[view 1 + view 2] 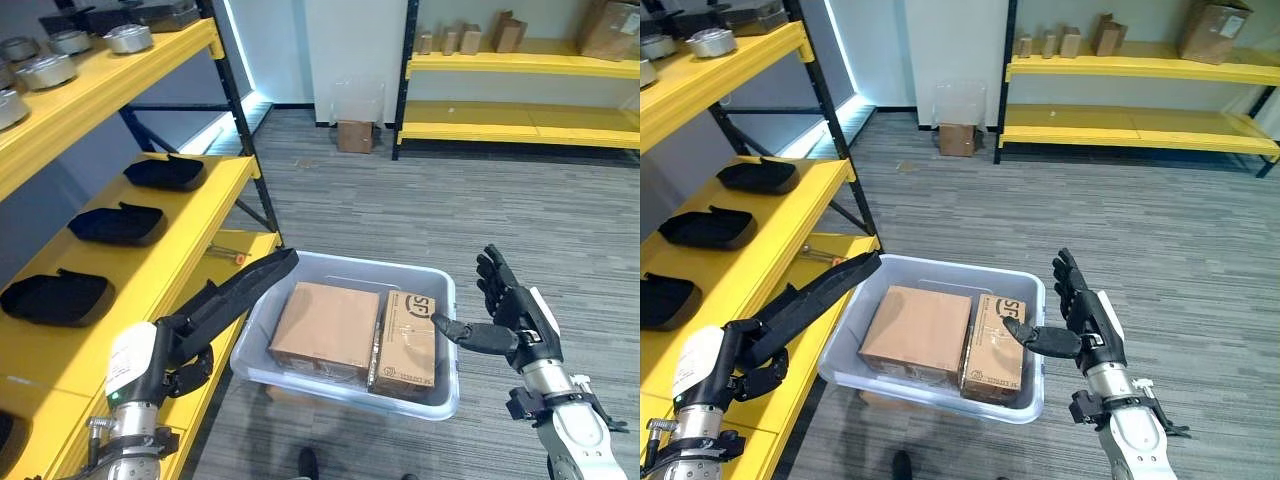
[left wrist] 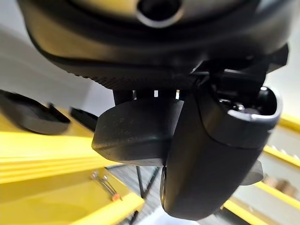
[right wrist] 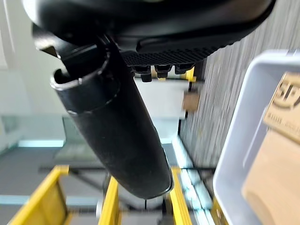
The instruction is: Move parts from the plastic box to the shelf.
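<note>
currently the plastic box (image 1: pixel 440 345) sits on the floor beside the yellow shelf (image 1: pixel 150 300), holding two cardboard boxes side by side: a plain one (image 1: pixel 325 325) and a printed one (image 1: pixel 408 343). the left hand (image 1: pixel 245 285) holds a black tray that reaches to the box's left rim. the right hand (image 1: pixel 510 315) hovers at the right rim, fingers spread wide, thumb pointing at the printed box. black trays (image 1: pixel 118 224) lie on the shelf.

Two cardboard boxes (image 1: pixel 326 325) (image 1: pixel 408 343), one plastic box (image 1: pixel 445 400)
</note>
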Available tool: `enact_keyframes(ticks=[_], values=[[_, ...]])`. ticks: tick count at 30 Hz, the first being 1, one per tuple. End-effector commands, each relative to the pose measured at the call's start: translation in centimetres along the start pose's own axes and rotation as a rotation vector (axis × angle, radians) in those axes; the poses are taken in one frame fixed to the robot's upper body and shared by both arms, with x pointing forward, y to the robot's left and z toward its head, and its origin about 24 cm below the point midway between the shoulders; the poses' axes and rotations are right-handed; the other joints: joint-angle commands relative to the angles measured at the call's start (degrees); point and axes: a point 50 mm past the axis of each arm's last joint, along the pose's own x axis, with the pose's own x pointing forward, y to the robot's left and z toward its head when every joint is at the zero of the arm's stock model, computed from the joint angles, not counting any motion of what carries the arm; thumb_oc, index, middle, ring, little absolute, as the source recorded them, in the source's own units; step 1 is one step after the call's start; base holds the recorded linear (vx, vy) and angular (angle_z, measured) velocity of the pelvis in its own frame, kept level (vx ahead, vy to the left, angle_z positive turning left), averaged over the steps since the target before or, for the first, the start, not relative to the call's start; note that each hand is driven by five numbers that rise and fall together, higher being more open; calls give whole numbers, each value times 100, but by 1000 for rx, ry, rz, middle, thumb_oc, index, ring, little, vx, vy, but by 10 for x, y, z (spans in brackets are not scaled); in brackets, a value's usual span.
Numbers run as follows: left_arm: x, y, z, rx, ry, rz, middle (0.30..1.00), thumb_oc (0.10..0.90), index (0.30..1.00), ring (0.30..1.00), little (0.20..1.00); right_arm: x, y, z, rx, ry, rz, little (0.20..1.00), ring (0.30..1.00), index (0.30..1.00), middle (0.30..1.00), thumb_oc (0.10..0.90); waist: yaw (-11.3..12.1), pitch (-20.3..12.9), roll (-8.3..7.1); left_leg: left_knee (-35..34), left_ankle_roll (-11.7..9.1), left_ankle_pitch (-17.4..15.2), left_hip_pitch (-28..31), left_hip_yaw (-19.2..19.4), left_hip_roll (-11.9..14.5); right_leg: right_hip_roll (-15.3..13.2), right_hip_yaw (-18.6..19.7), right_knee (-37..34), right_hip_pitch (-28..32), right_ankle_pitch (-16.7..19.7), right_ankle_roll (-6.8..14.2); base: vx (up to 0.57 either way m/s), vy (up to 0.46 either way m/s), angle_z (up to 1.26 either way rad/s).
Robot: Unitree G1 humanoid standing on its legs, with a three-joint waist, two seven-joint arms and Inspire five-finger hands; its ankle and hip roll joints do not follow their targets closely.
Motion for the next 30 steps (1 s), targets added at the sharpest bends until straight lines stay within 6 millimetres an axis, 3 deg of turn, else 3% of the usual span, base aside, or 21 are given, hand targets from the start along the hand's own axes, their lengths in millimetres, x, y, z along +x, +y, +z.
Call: enact_keyframes(ticks=[1,2,3,4,8,9,10,13,16,17,18,19,21,24,30], values=[[33,58,35,-45,-207,338,300,400,300,300,300,24,2,70,-63,-391,25,1000,1000,1000,1000,900,200,222,-95,190,-383,831,-533,-555,805,-96,-307,527,75,-888,-37,-208,-211,5],[36,59,38,-51,-219,354,300,400,300,300,300,29,5,80,-85,-433,47,1000,1000,1000,1000,900,324,339,-100,-171,-476,1265,-682,-505,771,-107,-590,523,-21,-914,-71,-163,-134,56],[36,59,38,-52,-220,356,300,400,300,300,300,29,5,80,-86,-435,46,1000,1000,1000,1000,900,315,339,-83,-193,-469,1310,-704,-523,779,-94,-607,510,-35,-882,-73,-291,-271,134],[39,59,42,-52,-242,354,300,400,300,300,300,30,3,85,-117,-452,28,1000,1000,1000,1000,900,351,358,-178,-298,-407,1163,-710,-271,636,-188,-851,316,-85,-793,-73,-237,-183,148],[41,54,50,-72,-274,337,300,400,300,300,300,26,-1,84,-140,-452,2,1000,1000,1000,1000,900,253,253,-320,222,-257,451,-452,-42,527,-403,-1286,-225,-112,-382,-27,-222,-133,104],[41,54,50,-72,-274,337,300,400,300,300,300,26,-1,84,-139,-451,2,1000,1000,1000,1000,900,240,256,-317,278,-251,409,-475,-63,520,-406,-1303,-247,-87,-377,-19,-157,-107,113],[44,51,54,-95,-289,331,300,400,300,300,300,22,-6,81,-131,-435,-20,1000,1000,1000,1000,900,44,137,-359,722,-248,-29,-100,184,656,-509,-1541,-376,-113,-348,-33,-117,-69,129],[48,48,64,-119,-325,320,300,400,300,300,300,8,-18,67,-102,-370,-97,1000,1000,1000,1000,900,-355,-71,-277,1107,-316,-251,759,506,978,-674,-2079,-254,-214,-289,-112,-126,64,175],[48,45,66,-120,-337,301,300,400,300,300,300,1,-25,61,-89,-338,-132,1000,1000,1000,1000,900,-488,-138,-197,972,-333,-351,1049,437,900,-834,-2299,-44,-325,-254,-60,-56,192,106],[49,45,67,-115,-343,296,300,400,300,300,300,-5,-31,60,-95,-326,-169,1000,1000,1000,1000,900,-583,-188,-140,639,-330,-556,1082,615,827,-1002,-2425,75,-388,-153,46,-44,248,90],[49,45,67,-116,-343,294,300,400,300,300,300,-5,-31,60,-96,-325,-170,1000,1000,1000,1000,900,-588,-201,-141,615,-315,-551,1082,609,807,-1026,-2436,88,-395,-147,66,-60,261,96],[49,44,69,-119,-351,289,300,400,300,300,300,-9,-36,61,-108,-331,-200,1000,1000,1000,1000,900,-663,-209,-121,371,-294,-713,976,958,771,-1180,-2550,109,-368,-23,144,12,193,80],[47,46,67,-99,-349,293,300,400,300,300,300,-14,-37,59,-116,-320,-215,1000,1000,1000,1000,900,-630,-246,-104,79,-244,-961,1052,1150,621,-1323,-2552,110,-329,122,276,11,282,67],[46,48,67,-76,-357,290,300,400,300,300,300,-15,-36,57,-113,-311,-221,1000,1000,1000,1000,900,-523,-319,-130,-303,-183,-988,1102,1201,390,-1566,-2702,9,-266,445,504,-31,285,29],[45,54,64,-14,-359,316,300,400,300,300,300,-7,-25,53,-118,-303,-177,1000,1000,1000,1000,900,-255,-345,-444,-362,114,-1311,1116,1105,-170,-1989,-2796,-371,-19,1053,873,-6,212,6]])
